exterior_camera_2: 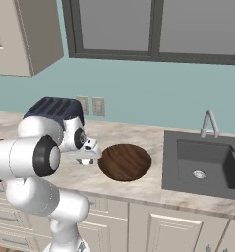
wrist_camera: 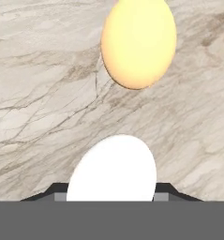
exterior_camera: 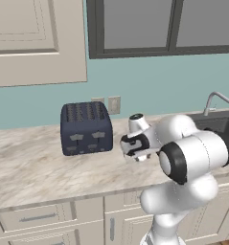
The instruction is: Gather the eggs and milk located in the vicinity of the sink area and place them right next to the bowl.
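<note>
Carrying the white egg (wrist_camera: 112, 168), the gripper (exterior_camera_2: 87, 158) is clenched around it just left of the bowl (exterior_camera_2: 125, 161), low over the marble counter (wrist_camera: 43, 93), with the yellow egg (wrist_camera: 138, 43) already lying there. The step in hand appears to be placing; next, the jaws should part gently so neither egg rolls.

Marble counter (exterior_camera_2: 138, 135): toaster (exterior_camera: 85, 128) at back, wooden bowl (exterior_camera_2: 125, 162) beside sink (exterior_camera_2: 203, 162), yellow egg (wrist_camera: 138, 43) lying on it.
</note>
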